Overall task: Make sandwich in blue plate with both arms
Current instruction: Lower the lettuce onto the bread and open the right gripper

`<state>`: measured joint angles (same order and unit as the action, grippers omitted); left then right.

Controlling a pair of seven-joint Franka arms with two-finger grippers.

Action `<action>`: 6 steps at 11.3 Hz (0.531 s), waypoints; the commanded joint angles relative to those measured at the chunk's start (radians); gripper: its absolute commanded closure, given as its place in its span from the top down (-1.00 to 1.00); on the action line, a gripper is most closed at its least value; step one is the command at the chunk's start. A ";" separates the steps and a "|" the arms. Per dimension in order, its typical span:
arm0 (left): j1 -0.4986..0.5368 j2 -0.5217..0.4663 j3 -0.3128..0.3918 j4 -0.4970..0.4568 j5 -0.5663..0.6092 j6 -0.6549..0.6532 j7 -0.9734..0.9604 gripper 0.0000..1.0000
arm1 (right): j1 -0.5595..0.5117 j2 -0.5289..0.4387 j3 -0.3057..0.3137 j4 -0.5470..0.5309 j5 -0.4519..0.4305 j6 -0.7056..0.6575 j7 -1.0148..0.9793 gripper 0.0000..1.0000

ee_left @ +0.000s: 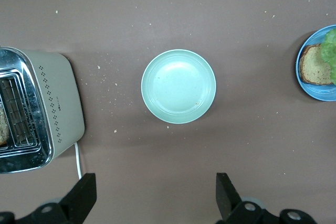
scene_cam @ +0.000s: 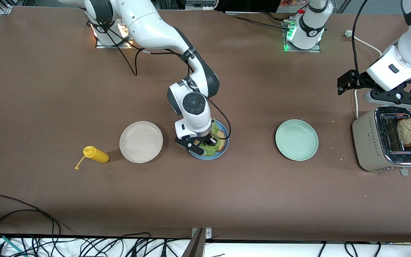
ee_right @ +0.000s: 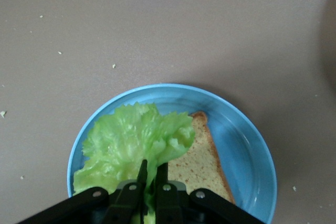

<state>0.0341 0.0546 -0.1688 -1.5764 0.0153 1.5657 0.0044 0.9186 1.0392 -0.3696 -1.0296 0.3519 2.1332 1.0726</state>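
Front view shows the right gripper (scene_cam: 205,142) low over the blue plate (scene_cam: 224,127), which lies between the cream plate (scene_cam: 141,141) and the mint-green plate (scene_cam: 296,139), and its fingers are closed tight on the lettuce leaf (ee_right: 137,144). The leaf hangs on one bread slice (ee_right: 202,161) that lies in the blue plate. The left gripper (scene_cam: 392,97) waits in the air over the toaster (scene_cam: 376,142) at the left arm's end of the table, its fingers (ee_left: 81,199) wide apart and holding nothing, and a second bread slice (scene_cam: 409,131) stands in the toaster slot.
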 commanded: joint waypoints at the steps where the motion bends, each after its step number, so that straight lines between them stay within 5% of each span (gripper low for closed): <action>1: 0.003 -0.018 0.003 -0.011 -0.023 -0.006 0.005 1.00 | 0.009 0.028 -0.018 0.048 0.022 -0.006 0.003 -0.21; 2: 0.003 -0.018 0.003 -0.011 -0.023 -0.006 0.005 1.00 | 0.009 0.028 -0.018 0.048 0.019 -0.006 0.010 0.84; 3: 0.003 -0.018 0.003 -0.011 -0.023 -0.006 0.005 1.00 | 0.011 0.028 -0.018 0.048 0.007 -0.006 0.012 1.00; 6: 0.003 -0.018 0.003 -0.011 -0.023 -0.006 0.005 1.00 | 0.017 0.025 -0.025 0.046 -0.002 -0.010 -0.003 1.00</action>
<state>0.0341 0.0546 -0.1688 -1.5764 0.0153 1.5657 0.0044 0.9250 1.0416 -0.3710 -1.0251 0.3502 2.1338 1.0725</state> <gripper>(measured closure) 0.000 0.511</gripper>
